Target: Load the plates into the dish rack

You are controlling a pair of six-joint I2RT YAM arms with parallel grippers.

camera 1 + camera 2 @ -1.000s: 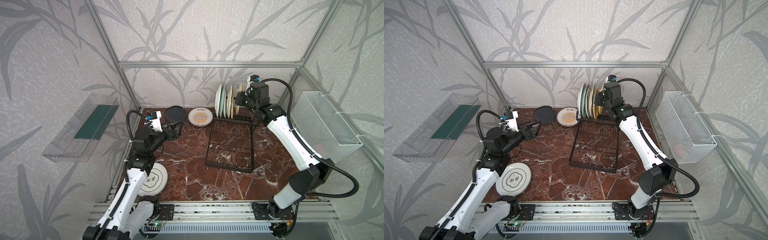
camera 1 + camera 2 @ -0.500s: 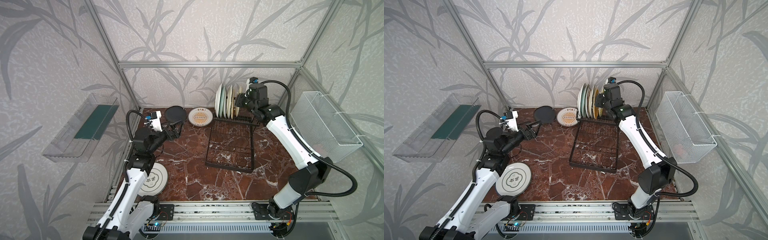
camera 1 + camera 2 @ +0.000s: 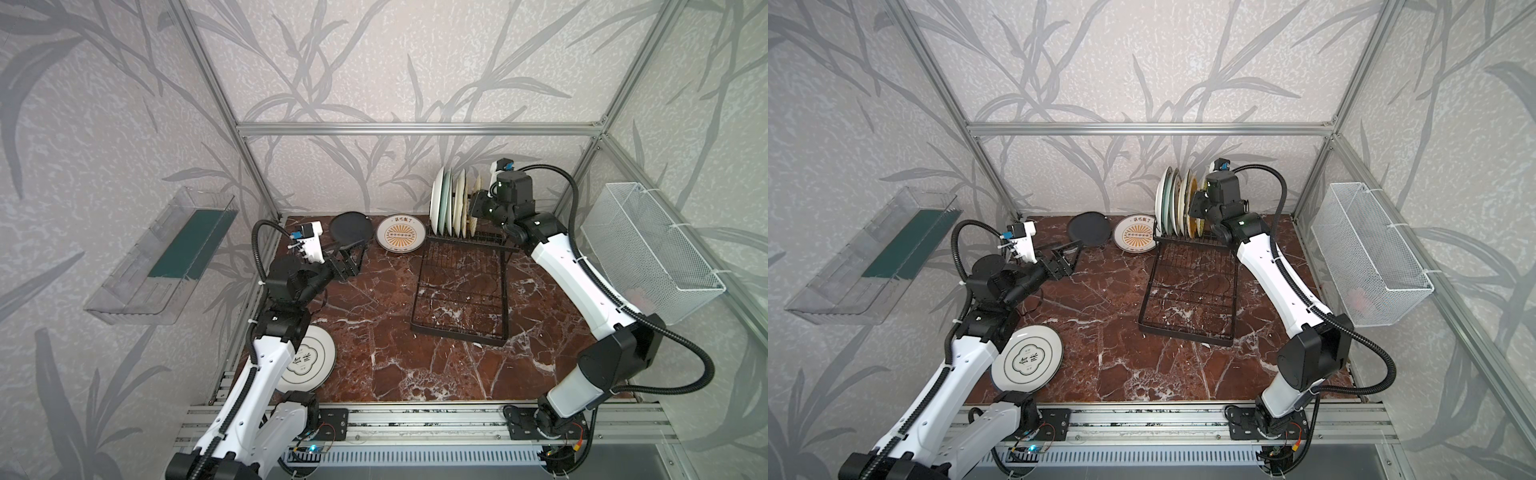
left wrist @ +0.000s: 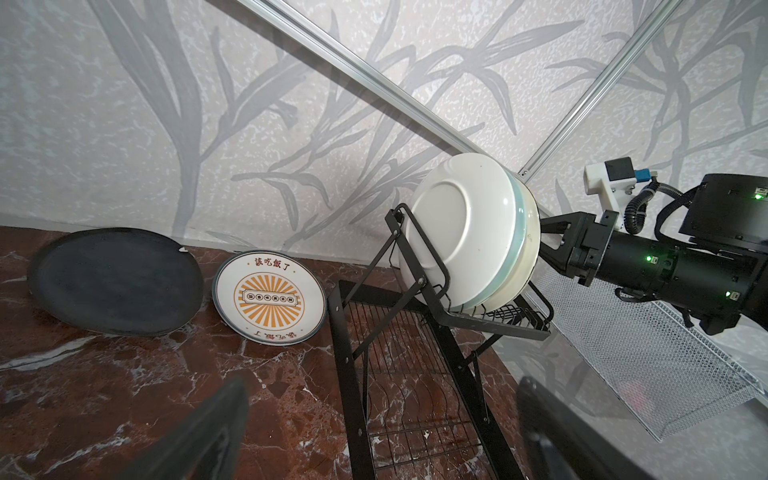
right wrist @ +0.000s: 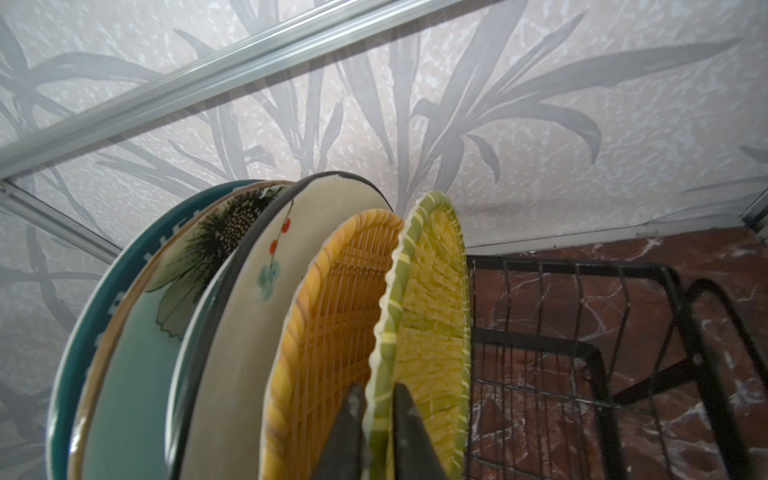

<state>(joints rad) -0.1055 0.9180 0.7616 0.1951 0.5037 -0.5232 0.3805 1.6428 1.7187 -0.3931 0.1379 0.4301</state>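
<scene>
Step in hand, as judged: seating the yellow woven-pattern plate (image 5: 432, 332) in the raised slotted section of the dish rack (image 5: 540, 341) and letting it go

1. State. The plate stands on edge at the open end of the row, just beside the orange woven-pattern plate (image 5: 332, 311). Further plates stand beyond that one. The right claw (image 5: 378, 392) straddles the scalloped rim, one finger on each face. Whether the pads press the rim or stand just clear cannot be told from the wrist view.
2. Release. Part the jaws only enough to clear both faces. Confirm that the plate holds upright in its slot before moving the arm.
3. Withdrawal. Back out along the plane of the plate, away from the rim. A sideways move would likely tip it against the orange neighbour or out over the flat grid.
4. Next pick. The left claw (image 3: 353, 259) is spread wide and empty, near the matte black plate (image 3: 350, 227). That plate, the orange-sunburst plate (image 3: 401, 233) and the white dark-rimmed plate (image 3: 309, 365) rest on the tabletop (image 3: 395, 311), not yet racked
</scene>
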